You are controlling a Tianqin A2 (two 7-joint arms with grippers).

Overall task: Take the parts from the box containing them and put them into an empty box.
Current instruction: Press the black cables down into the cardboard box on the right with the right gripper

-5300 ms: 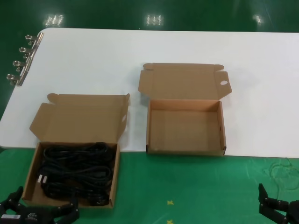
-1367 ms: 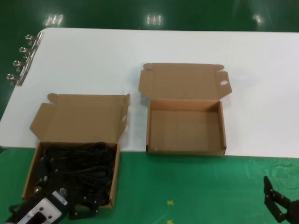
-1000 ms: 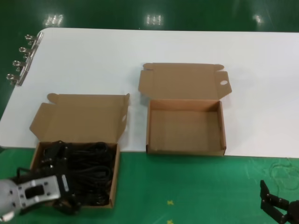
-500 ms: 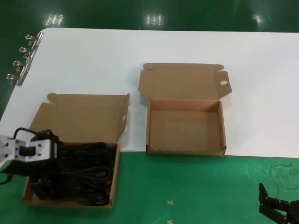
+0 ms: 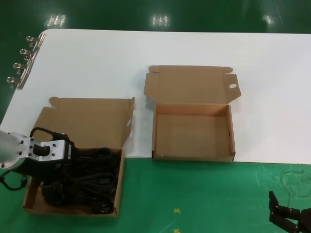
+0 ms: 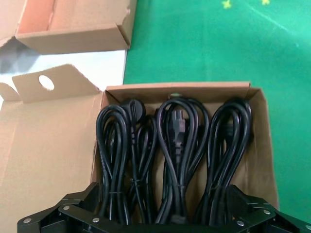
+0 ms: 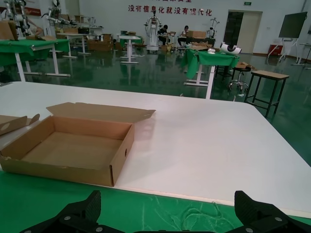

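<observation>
We see the left end effector poised over the left part of the shallow brown cardboard carton with slanted lid wings, which sits at the near left, partly on the green mat and with its lid lying back on the white desk. Inside it lie the parts — black coiled power cables, four bundles side by side, each a long loop. In the left wrist view the fingers stand wide apart, one at either side of the row of coils, and nothing is held between them. The relation that matters, we judge, is this: the cables lie directly beneath and just ahead of the left end effector, and their long axis runs away from it, left to right across the carton in the head view, so the jaws close across the bundles rather than along them. The empty shallow brown cardboard carton with a round hole in its lid tab stands to the right, well apart from the full one, open and bare inside. The right end effector waits at the near right corner over the mat — its fingers spread wide, empty. The left arm is plainly nearer the cables, so the first lift is its job.
</observation>
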